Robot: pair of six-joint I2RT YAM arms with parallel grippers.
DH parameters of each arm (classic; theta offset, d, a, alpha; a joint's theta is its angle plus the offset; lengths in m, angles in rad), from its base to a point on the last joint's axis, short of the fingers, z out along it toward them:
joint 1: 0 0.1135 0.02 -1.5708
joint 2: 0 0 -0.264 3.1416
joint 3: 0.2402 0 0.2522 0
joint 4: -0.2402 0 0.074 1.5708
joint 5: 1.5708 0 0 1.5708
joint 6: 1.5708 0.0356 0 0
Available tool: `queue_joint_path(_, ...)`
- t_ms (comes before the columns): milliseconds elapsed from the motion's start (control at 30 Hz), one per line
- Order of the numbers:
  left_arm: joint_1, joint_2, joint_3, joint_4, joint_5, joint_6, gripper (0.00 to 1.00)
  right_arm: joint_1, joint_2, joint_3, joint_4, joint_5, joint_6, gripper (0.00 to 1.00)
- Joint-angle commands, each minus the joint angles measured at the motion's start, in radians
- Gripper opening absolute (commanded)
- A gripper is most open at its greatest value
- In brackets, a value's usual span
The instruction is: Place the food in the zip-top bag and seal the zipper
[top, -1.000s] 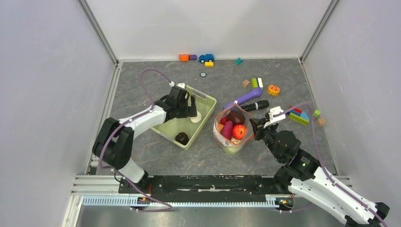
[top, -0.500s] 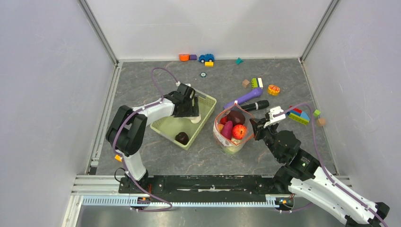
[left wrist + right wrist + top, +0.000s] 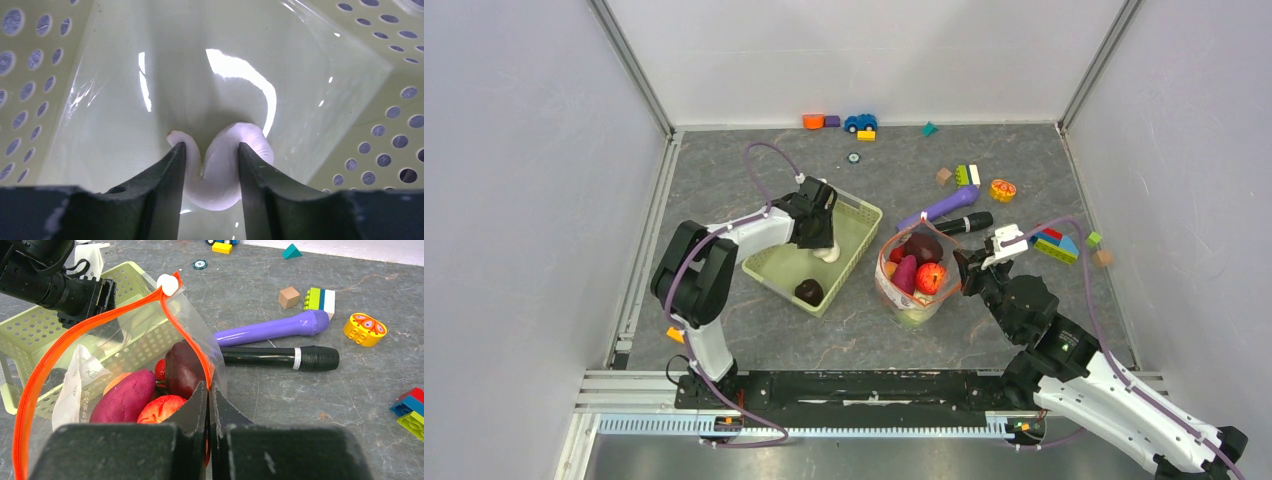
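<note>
Gaping for loading, clear crinkly bag (image 3: 131,340) is rim-pinched by right gripper (image 3: 209,388); white mushroom toy (image 3: 225,172) straddled by half-open left gripper (image 3: 211,150), mid-frame

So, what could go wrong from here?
1. The left end effector straddles the white piece off-centre in the basket. Closing there could squirt the piece sideways.
2. The zip-top bag seems to stand open only through the right end effector pinching its zipper rim. If that pinch slips, the mouth may collapse.
</note>
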State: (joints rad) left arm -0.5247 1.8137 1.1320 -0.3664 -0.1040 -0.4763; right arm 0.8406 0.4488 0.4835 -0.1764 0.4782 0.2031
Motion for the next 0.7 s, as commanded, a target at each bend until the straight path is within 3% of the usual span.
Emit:
queue_joint_path(0, -0.006, 0.051, 0.009, -0.039, 0.025, 0.001, 0.43, 0.004, -0.004, 0.0, 0.042, 0.031, -0.007, 0.02)
queue_joint_path(200, -0.008, 0.044, 0.017, -0.048, 0.01, 0.002, 0.25, 0.003, 0.0, 0.001, 0.041, 0.04, -0.007, 0.02)
queue_joint_path(367, -0.008, 0.034, 0.01, -0.048, 0.016, -0.001, 0.02, 0.003, 0.001, 0.005, 0.041, 0.046, -0.01, 0.03)
queue_joint_path(667, -0.008, -0.118, -0.017, -0.011, -0.027, -0.01, 0.02, 0.003, 0.005, -0.002, 0.04, 0.042, -0.005, 0.03)
